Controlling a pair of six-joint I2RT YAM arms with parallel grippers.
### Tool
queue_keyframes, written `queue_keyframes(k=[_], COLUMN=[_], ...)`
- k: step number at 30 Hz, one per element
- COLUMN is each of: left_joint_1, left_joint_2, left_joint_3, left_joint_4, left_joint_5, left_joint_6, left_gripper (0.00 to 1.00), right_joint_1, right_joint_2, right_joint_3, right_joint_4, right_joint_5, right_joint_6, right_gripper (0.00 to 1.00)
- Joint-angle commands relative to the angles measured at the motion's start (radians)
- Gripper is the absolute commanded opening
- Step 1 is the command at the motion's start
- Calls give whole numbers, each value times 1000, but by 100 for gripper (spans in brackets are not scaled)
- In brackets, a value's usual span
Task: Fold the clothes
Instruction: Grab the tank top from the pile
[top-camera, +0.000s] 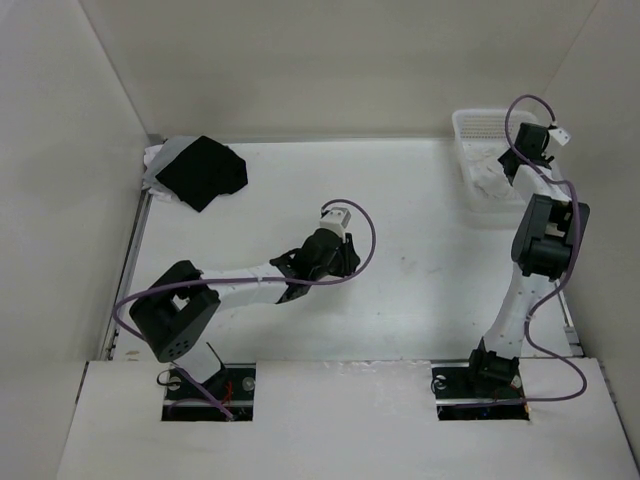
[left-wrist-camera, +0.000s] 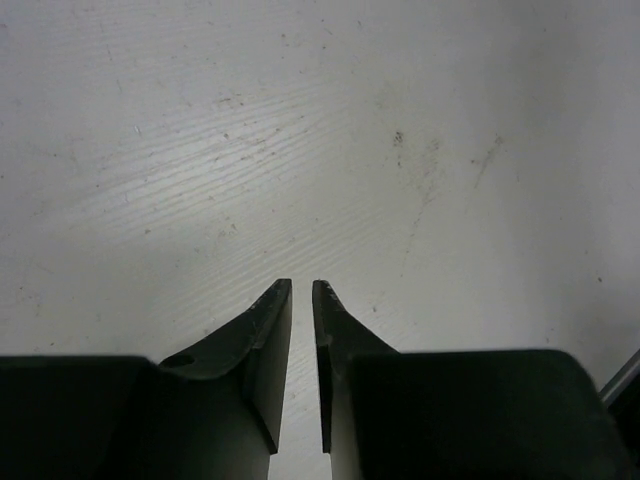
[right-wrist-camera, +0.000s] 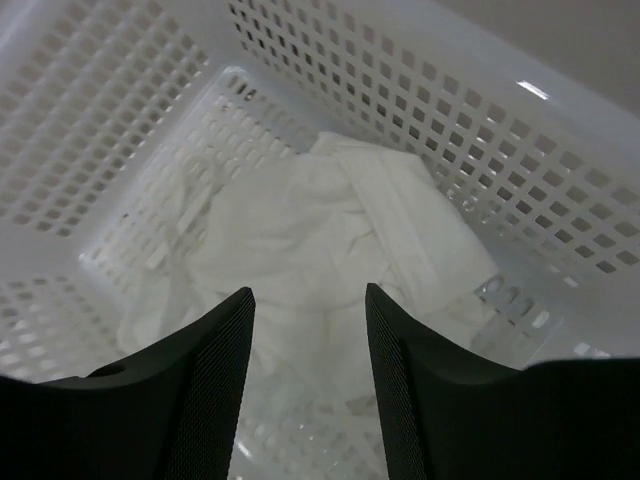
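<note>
Right claw (right-wrist-camera: 308, 300) hangs spread above clothes (right-wrist-camera: 320, 240) in basket (right-wrist-camera: 420, 90).
</note>
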Motion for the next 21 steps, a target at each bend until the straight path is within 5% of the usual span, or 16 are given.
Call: queue_keyframes(k=[1,7,18,21], left_joint_1=[12,40,101,114], left_joint_2=[-31,18,17,15], left_joint_3=[-19,-32,-82,-93], left_joint_4=[72,119,201,221], left_joint_5=[-4,36,91,105], left_joint_6=[20,17,-9,-19], left_gripper=[25,51,52,52], right_joint_1=[-5,-26,-51,-55], right_joint_2=[95,212,393,420], right_joint_3=[178,294,590,636], right_joint_4=[-122,-173,-317,-334], right_joint_5=[45,43,-26,-61], right_joint_6=[5,28,54,57], right_gripper=[59,62,52,33])
